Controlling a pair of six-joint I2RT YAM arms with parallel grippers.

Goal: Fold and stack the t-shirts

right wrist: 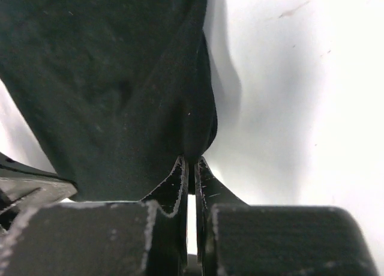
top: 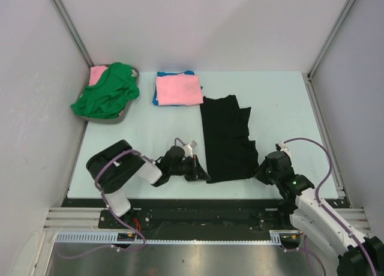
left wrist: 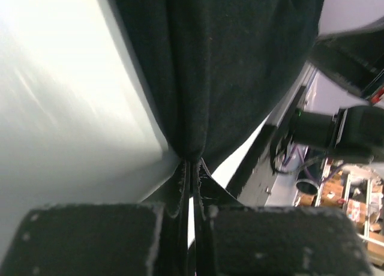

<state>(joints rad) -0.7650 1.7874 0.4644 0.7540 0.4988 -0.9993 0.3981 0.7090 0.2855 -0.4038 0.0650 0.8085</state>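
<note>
The black t-shirt (top: pixel 225 138) lies as a long folded strip at the centre of the frame. The left gripper (top: pixel 201 173) is clamped on its lower left corner and the right gripper (top: pixel 259 170) on its lower right. At upper centre a folded pink t-shirt (top: pixel 178 89) tops the blue t-shirt (top: pixel 156 99). The green t-shirt (top: pixel 108 91) is heaped at upper left.

Each is plain — the black t-shirt (top: pixel 225 138), pink t-shirt (top: pixel 178 89), blue t-shirt (top: pixel 155 99) and green t-shirt (top: pixel 108 91).
</note>
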